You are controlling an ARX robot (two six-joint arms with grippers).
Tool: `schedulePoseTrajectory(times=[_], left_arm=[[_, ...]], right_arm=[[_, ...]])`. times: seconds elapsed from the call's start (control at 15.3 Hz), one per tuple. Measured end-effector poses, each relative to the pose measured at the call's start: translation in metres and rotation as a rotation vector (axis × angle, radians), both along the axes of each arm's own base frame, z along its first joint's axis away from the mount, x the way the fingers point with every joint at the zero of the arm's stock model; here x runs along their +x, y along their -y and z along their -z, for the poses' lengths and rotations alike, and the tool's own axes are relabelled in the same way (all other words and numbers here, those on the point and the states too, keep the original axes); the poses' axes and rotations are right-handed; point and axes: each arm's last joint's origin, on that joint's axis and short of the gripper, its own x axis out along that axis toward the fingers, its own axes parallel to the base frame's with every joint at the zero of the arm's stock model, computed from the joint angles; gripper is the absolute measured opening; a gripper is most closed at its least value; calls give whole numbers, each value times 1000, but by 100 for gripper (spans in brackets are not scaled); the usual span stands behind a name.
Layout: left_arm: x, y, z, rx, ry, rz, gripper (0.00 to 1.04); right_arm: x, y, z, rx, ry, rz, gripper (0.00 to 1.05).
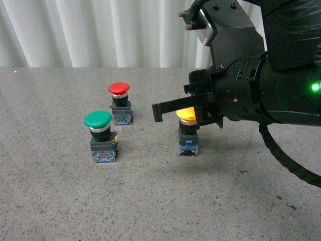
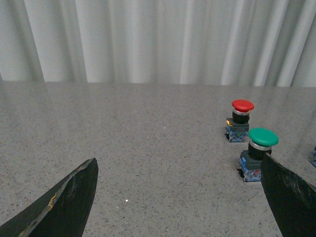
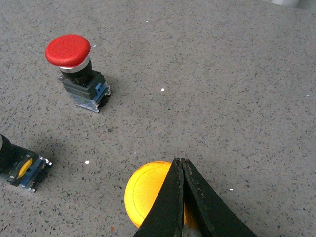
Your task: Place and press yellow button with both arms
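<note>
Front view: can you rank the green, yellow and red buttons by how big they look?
1. Green button.
2. Yellow button, though the right gripper hides part of its cap, so unsure.
3. Red button, which also stands farthest back.

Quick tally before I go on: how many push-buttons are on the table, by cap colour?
Red-capped button: 1
Green-capped button: 1
Yellow-capped button: 1
Total: 3
</note>
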Motion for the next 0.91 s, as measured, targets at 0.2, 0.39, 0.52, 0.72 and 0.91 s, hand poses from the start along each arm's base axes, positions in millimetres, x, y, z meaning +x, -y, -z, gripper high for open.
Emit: schedulePoseTrajectory(times=[0.2, 0.39, 0.52, 0.72, 0.91], left_arm=[[0, 0, 0, 0, 0, 0, 98], [0, 0, 0, 0, 0, 0, 98], [0, 0, 0, 0, 0, 0, 98], [0, 0, 0, 0, 0, 0, 98], [0, 0, 0, 0, 0, 0, 98]], right_arm=[[0, -4, 6, -11, -12, -4, 2], [0, -6, 8, -22, -20, 0, 2], [1, -6, 10, -41, -34, 14, 2], [2, -6, 12, -74, -62, 29, 2], [4, -7, 10, -90, -67, 42, 2]])
